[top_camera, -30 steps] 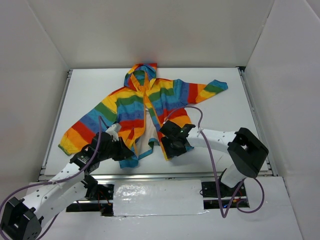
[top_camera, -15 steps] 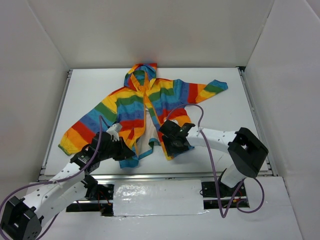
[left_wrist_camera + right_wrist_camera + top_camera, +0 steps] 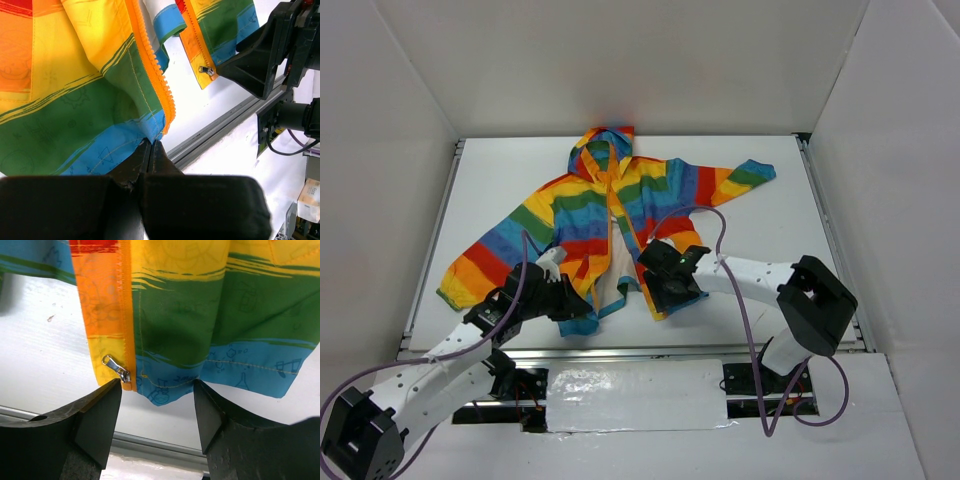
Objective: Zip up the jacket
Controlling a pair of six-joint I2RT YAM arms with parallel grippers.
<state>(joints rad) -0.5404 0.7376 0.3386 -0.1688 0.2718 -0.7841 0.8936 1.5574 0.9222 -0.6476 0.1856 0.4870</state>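
The rainbow-striped jacket [image 3: 585, 205] lies flat and unzipped on the white table, hood at the far side. My left gripper [image 3: 570, 306] is shut, pinching the blue bottom corner of one front panel [image 3: 127, 145] next to the orange zipper teeth [image 3: 150, 65]. My right gripper [image 3: 660, 292] stands open at the bottom hem of the other front panel [image 3: 180, 340]. That panel's blue corner hangs between its fingers [image 3: 102, 412]. The metal zipper slider [image 3: 116, 368] sits at the foot of the orange band, just above the left finger; it also shows as the slider [image 3: 206, 70] in the left wrist view.
A grey metal rail [image 3: 640, 350] runs along the table's near edge, just below both grippers. White walls [image 3: 410, 110] enclose the table on three sides. A purple cable [image 3: 720, 235] loops over the right arm above the jacket's hem.
My right gripper's jaws have opened wider at the hem. Both arms have barely shifted and the jacket lies as before.
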